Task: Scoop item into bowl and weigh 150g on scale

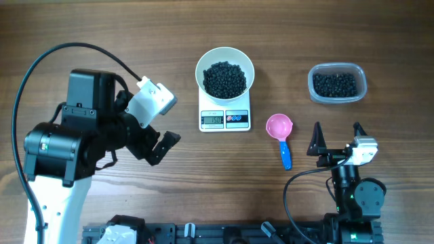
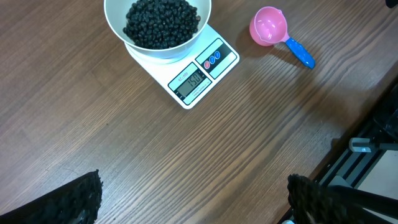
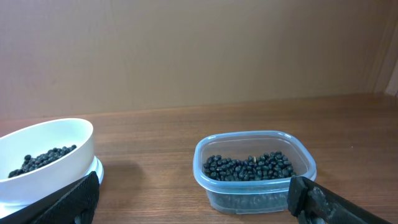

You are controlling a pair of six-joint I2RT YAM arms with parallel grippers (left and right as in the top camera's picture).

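- My left gripper (image 2: 196,208) and right gripper (image 1: 337,129): wide open, holding nothing.
- Bowl (image 1: 224,52) of beans (image 1: 225,78) sits on the scale (image 1: 234,112), desk's (image 1: 102,27) twelve o'clock; any nudge from me could spoil the reading.

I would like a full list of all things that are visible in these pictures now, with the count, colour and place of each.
table: one, brown wood, under everything
scale: one, white, middle of the table
bowl: one, white, standing on the scale
pellets in bowl: many, black, heaped inside the bowl
tub: one, clear plastic, on the table to the right of the bowl
pellets in tub: many, black, inside the tub
scoop: one, pink cup with blue handle, lying empty on the table right of the scale
left gripper: one, black, open, holding nothing, left of the scale
right gripper: one, black, open, holding nothing, right of the scoop
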